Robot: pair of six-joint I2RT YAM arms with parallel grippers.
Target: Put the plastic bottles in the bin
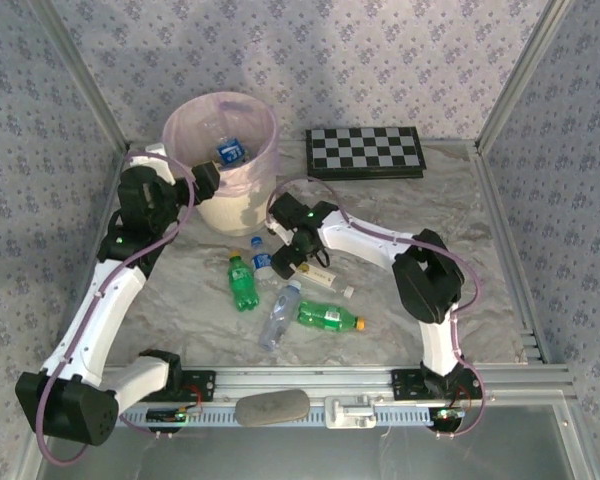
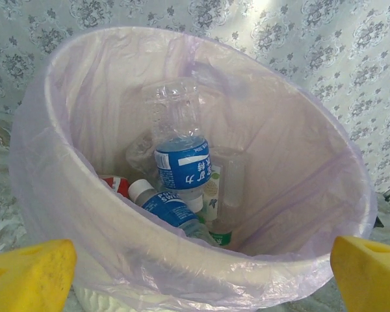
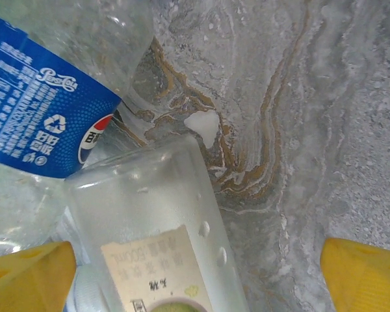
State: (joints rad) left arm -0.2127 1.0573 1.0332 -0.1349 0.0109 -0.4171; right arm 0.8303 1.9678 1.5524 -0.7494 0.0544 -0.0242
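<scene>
**Soft, even light; close range out of focus**

The overhead view is evenly bright, with faint shadows under the arms (image 1: 110,300) on the table (image 1: 460,200). The bin (image 2: 65,195) liner glows pale. Up close, the bottle (image 3: 149,221) and yellow fingertips (image 3: 26,273) look blurred.

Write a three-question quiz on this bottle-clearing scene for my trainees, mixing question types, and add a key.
1. True or false: in the top view, the chessboard lies to the right of the bin.
2. In the right wrist view, which bottle lies between the fingertips of the right end effector?
A. a green bottle
B. the clear bottle with a pale label
C. an orange-labelled bottle
3. Are the jaws of the left end effector open or shut?
Key: 1 true; 2 B; 3 open.
</scene>
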